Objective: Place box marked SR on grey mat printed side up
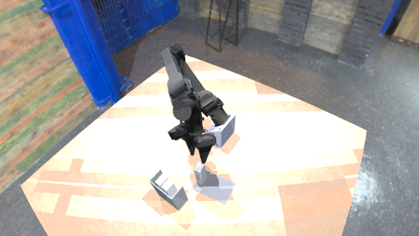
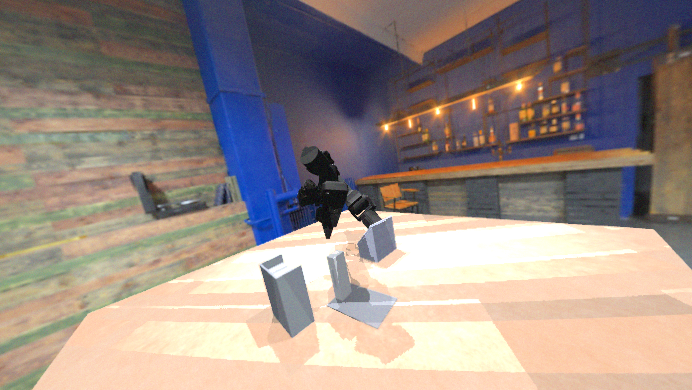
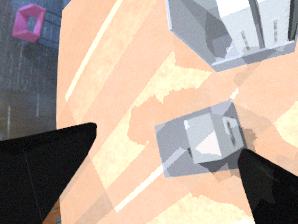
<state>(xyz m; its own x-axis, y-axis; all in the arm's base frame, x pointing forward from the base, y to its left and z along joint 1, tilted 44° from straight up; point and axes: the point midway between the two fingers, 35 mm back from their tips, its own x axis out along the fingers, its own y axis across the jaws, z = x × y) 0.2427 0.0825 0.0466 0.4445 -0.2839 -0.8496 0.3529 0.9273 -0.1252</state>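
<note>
One QSFP-100G box [image 1: 200, 174] [image 2: 339, 276] [image 3: 205, 137] is out of the bin, standing on end on the grey mat [image 1: 219, 190] [image 2: 369, 309] [image 3: 172, 157], at the mat's end toward the bench's far edge. Probably the SR one; can't read a code from here. Two more look upright in the bin [image 1: 178, 202] [image 2: 294, 305] [image 3: 192, 30], which sits nearer the bench's left corner in the top view.

Step in hand, my read: laying the box down, printed side up. Next move: confirm the code face, then grip or tip it so that face ends on top, without dragging it off the mat. Tall and narrow, so a bump could drop it wrong side up.

Arm reaches out from its base, gripper [image 1: 198, 159] [image 3: 168, 143] pointing down above the box. Fingers wide apart, nothing between them.
</note>
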